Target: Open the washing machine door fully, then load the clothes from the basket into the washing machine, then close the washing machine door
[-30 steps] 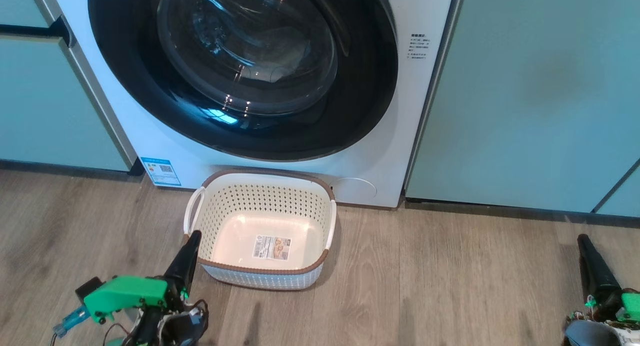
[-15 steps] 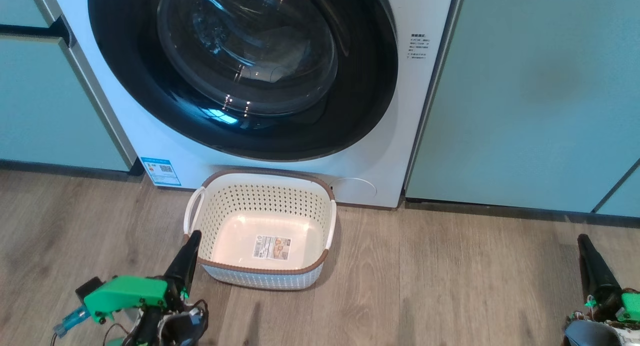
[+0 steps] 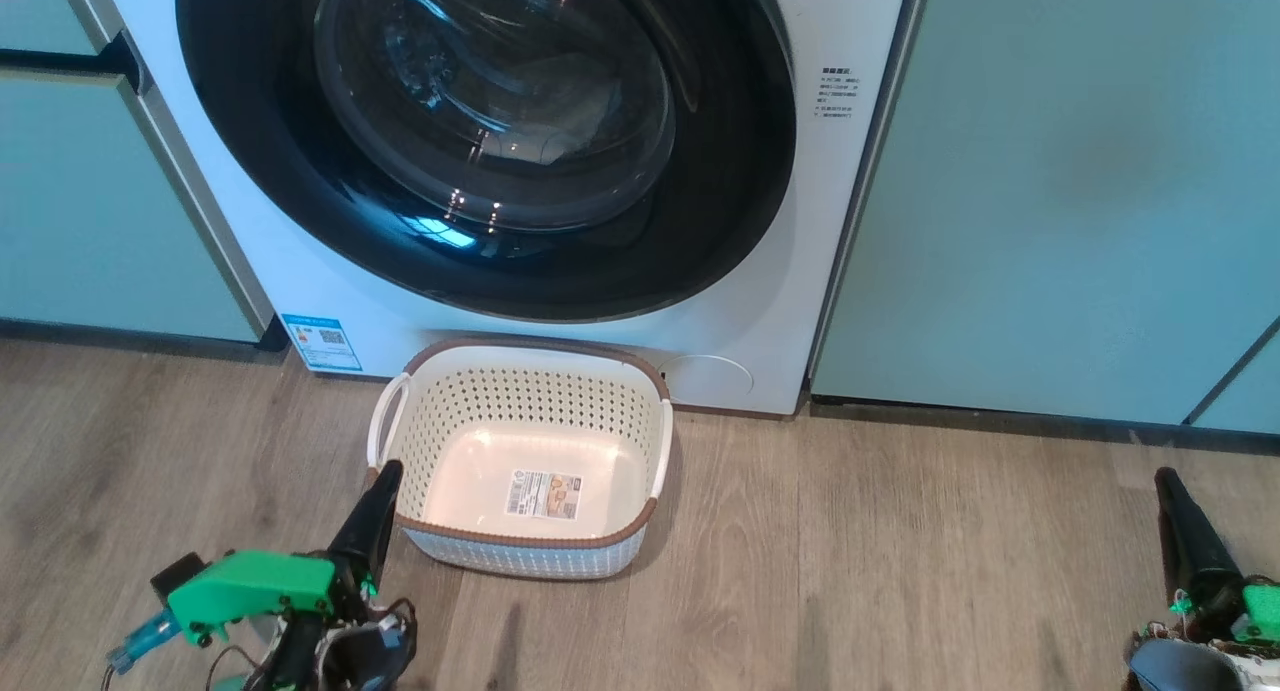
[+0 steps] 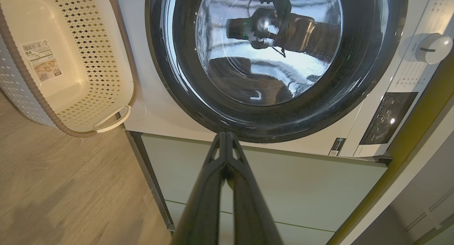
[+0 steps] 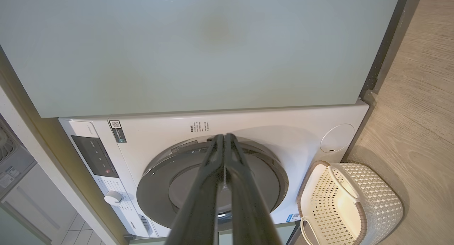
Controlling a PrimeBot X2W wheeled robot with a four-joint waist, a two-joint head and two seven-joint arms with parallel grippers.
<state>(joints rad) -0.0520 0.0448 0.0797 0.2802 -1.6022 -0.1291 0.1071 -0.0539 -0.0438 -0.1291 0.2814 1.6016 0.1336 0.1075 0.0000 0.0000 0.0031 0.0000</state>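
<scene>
- Our left gripper point(image 3: 385, 474) has its two long dark fingers pressed flat together with nothing between them. It sits well above the wood plank floor point(image 3: 900, 551), with the tip well clear of the small cream perforated plastic basket point(image 3: 520, 401).
- Our right gripper point(image 3: 1165, 481) is the same, pinched closed and empty, well off to the right of the basket.
- The big round glossy black washing machine door point(image 3: 490, 101) looks flush against the white front-loading washing machine point(image 3: 760, 311), and the basket just in front of it has only a label on its floor.
- There's a pale patch behind the glass that might be the clothes, but honestly we can't tell.
- So the job looks pretty much done to us.
- What could bite us: the door may look shut without being latched, and we can't see the catch. If so, it could swing back open.
- Also, a sloppy left arm move down low could clip the basket and shove it.
- A sleeve pinched in the seal is another worry, though none shows at the rim.
</scene>
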